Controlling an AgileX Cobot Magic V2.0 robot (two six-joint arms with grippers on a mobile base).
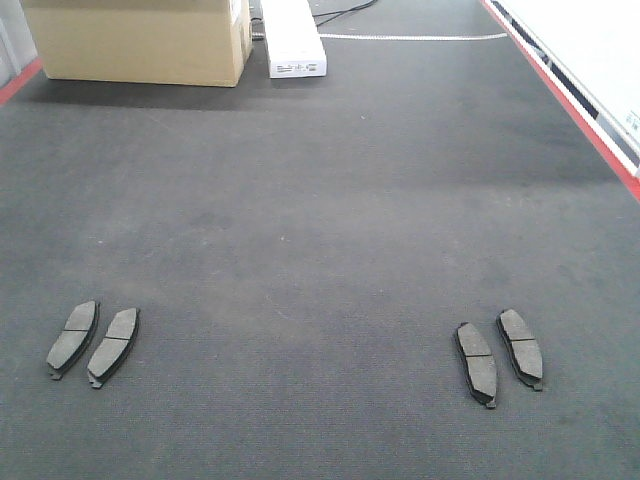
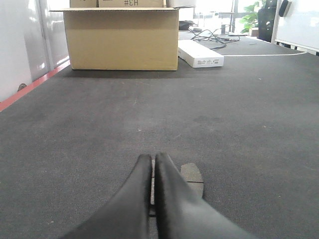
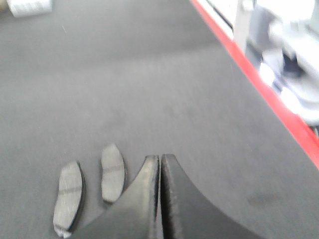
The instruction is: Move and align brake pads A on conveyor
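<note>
Closed left end effector (image 2: 153,162) hides a brake pad (image 2: 192,173) behind it.

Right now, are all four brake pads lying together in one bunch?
No, two brake pads lie at the conveyor's left and two far off at its right.

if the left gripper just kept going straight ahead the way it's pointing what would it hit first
Probably the cardboard box at the belt's far end. The left gripper is shut, with bare conveyor ahead of its tips; depth is hard to judge.

Front view high over conveyor (image 1: 320,200); 2 low forward-facing wrist views, same belt.
</note>
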